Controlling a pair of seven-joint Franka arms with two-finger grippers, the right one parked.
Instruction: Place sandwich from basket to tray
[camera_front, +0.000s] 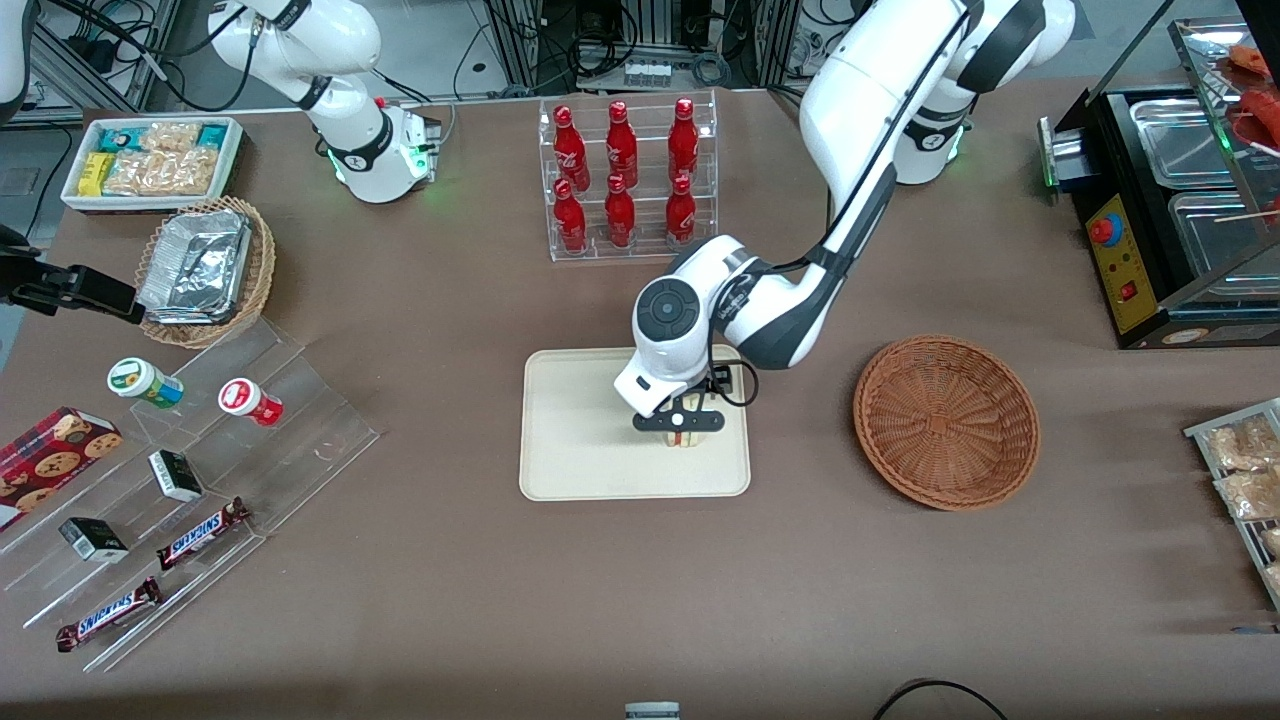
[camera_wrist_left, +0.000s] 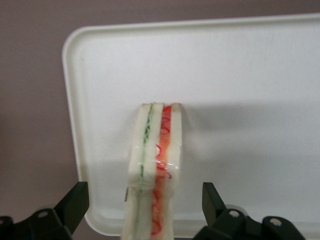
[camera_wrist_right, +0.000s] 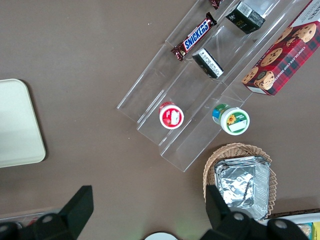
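Observation:
The sandwich (camera_front: 682, 438) stands on its edge on the cream tray (camera_front: 590, 440), near the tray end closest to the basket. In the left wrist view the sandwich (camera_wrist_left: 155, 165) shows its green and red filling layers, resting on the tray (camera_wrist_left: 250, 75). My left gripper (camera_front: 680, 424) is directly above it. In the wrist view the gripper (camera_wrist_left: 145, 195) is open, with both black fingers (camera_wrist_left: 77, 200) standing well clear of the bread on either side. The reddish-brown wicker basket (camera_front: 945, 420) sits empty beside the tray, toward the working arm's end.
A clear rack of red bottles (camera_front: 625, 180) stands farther from the front camera than the tray. A clear stepped stand (camera_front: 190, 480) with snacks and a tan basket of foil trays (camera_front: 205, 270) lie toward the parked arm's end. A black appliance (camera_front: 1160, 220) lies toward the working arm's end.

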